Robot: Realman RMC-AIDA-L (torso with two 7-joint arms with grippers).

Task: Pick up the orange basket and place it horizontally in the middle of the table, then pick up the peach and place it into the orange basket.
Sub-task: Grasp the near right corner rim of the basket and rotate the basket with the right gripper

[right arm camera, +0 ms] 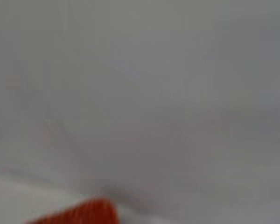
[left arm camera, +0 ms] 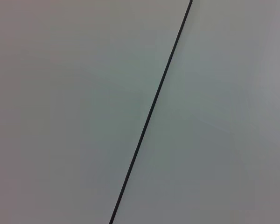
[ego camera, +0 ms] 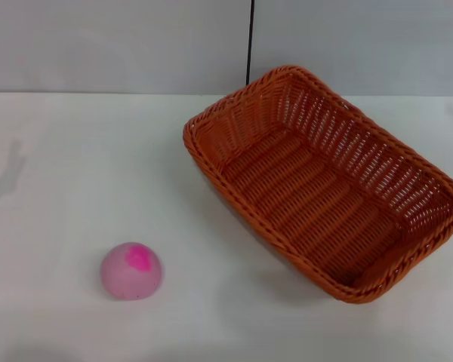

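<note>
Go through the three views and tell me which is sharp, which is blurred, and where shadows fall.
Head view: sharp; the basket and peach cast soft shadows on the table, with a faint shadow at the left edge. Left wrist view: a plain wall with a crisp dark seam. Right wrist view: blurred, with only an orange smear at the edge.

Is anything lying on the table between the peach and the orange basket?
Nothing visible: only bare table separates the peach from the orange basket, which sits empty, angled at the right. Neither gripper is in view.
</note>
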